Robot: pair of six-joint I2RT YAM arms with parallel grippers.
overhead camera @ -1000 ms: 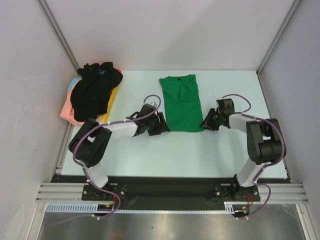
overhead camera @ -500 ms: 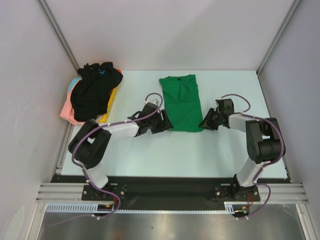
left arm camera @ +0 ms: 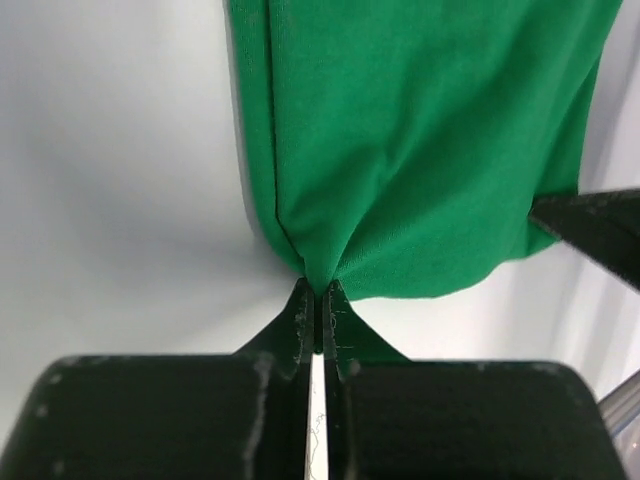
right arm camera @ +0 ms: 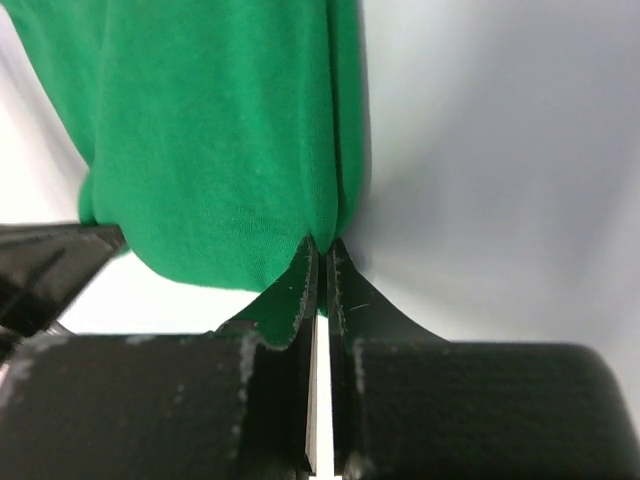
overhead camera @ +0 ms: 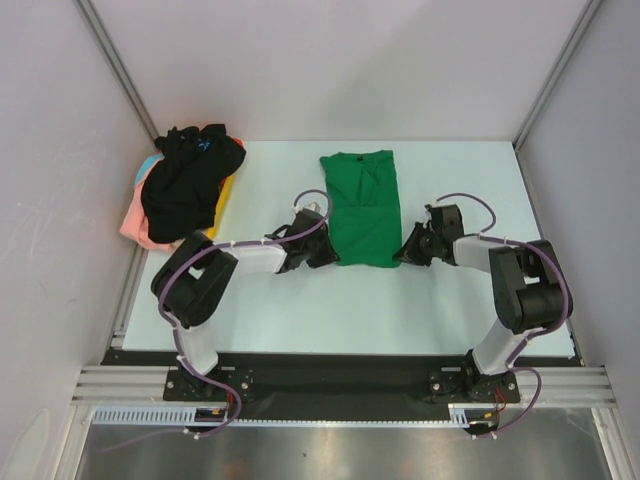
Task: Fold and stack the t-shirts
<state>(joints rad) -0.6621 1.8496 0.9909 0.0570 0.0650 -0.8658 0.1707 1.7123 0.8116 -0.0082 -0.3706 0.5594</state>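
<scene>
We pinch our left gripper [left arm camera: 317, 292] and right gripper [right arm camera: 320, 245] shut on the near corners of the green t-shirt [overhead camera: 362, 205], which lies mid-way across the table [overhead camera: 300, 310]; it looks soft, light and floppy, so corners seem the best hold.

The left arm [overhead camera: 190, 288] and the right arm [overhead camera: 528, 290] are built alike, with bulky matte-black joint housings joined by pale silver-white links. A thin purple cable [overhead camera: 240, 242] loops along each arm. The left tool [left arm camera: 317, 297] and the right tool [right arm camera: 320, 247] end in flat, black, tapering fingers [left arm camera: 298, 325]. The fingers' inner edges are scuffed with whitish specks.
</scene>
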